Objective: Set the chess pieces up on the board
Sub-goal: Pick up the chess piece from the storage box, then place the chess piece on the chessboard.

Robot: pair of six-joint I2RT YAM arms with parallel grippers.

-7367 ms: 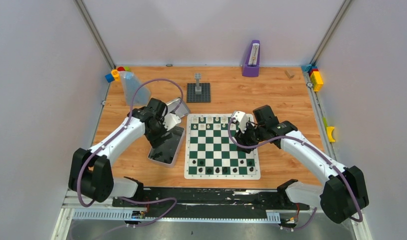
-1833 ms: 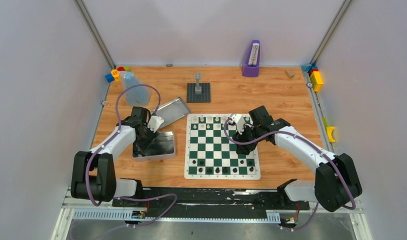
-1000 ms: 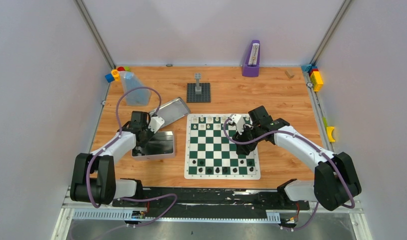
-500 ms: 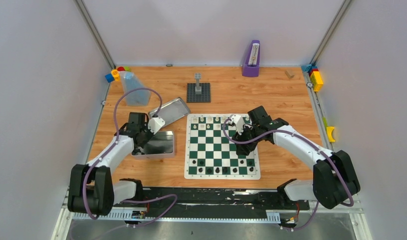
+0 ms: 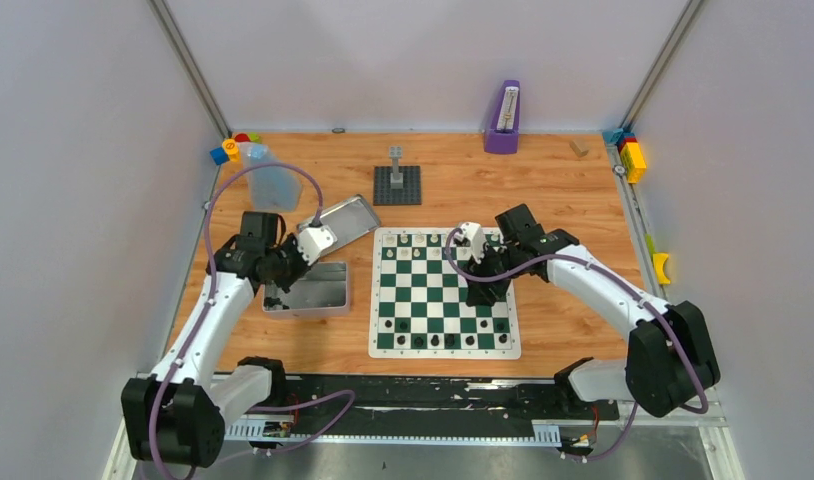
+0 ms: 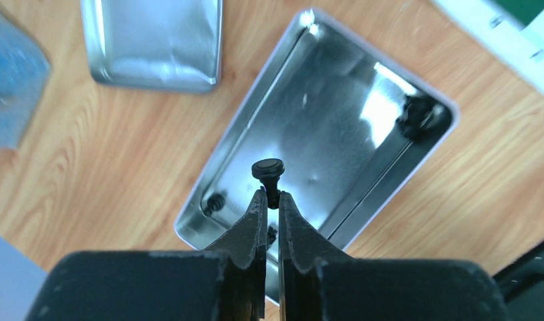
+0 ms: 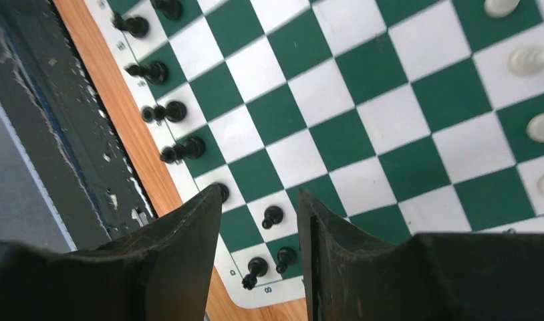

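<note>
Jaws: right gripper's [image 7: 258, 197] stand part-open and empty, arm bent over the board [image 7: 389, 120], chess pieces [image 5: 438, 341] lining two opposite edges; left gripper's [image 6: 269, 198] pinch one black piece [image 6: 268, 170], wrist over the tin [image 6: 323, 134].

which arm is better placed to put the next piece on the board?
Left. The left end effector is shut on a black chess piece above the tin. The right end effector hovers over the board, open and empty.
</note>
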